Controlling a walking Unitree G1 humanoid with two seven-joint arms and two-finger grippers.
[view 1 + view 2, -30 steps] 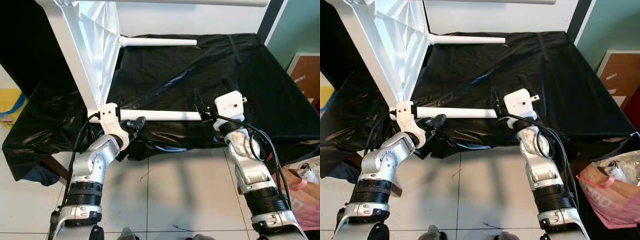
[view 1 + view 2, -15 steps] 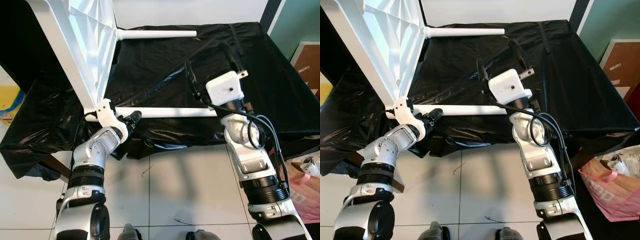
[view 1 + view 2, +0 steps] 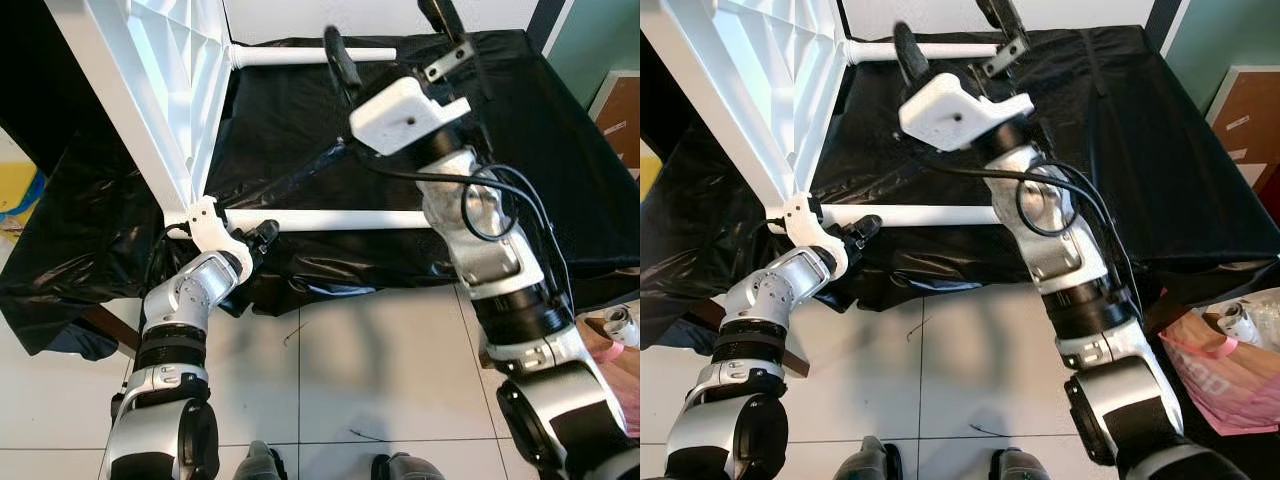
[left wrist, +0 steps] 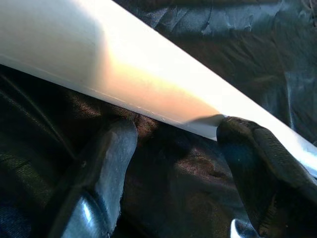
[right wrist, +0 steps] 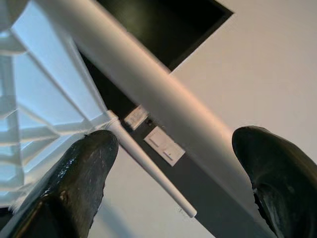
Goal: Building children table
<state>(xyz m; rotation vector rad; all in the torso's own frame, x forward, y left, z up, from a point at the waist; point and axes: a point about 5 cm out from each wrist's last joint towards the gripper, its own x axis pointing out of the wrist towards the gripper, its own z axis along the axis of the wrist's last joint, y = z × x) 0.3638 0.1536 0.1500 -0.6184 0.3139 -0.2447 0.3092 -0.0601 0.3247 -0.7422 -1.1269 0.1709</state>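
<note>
The white children's table top (image 3: 170,90) stands on its edge at the left, ribbed underside facing right. Two white legs stick out sideways from it over the black cloth: a near leg (image 3: 330,219) and a far leg (image 3: 300,55). My left gripper (image 3: 262,238) sits low at the near leg's base; in the left wrist view its fingers (image 4: 109,148) are spread, open, just under the leg (image 4: 148,74). My right gripper (image 3: 388,35) is raised high near the far leg, open, with a white leg (image 5: 163,99) seen beyond its spread fingers.
A black sheet (image 3: 520,140) covers the low platform under the table parts. White tiled floor (image 3: 350,360) lies in front. A pink bag (image 3: 1215,375) stands at the right by my right arm. A yellow item (image 3: 8,195) lies at the far left.
My right arm has lifted from the free end of the near leg and swung up and back toward the far leg. The left gripper has stayed at the near leg's base.
</note>
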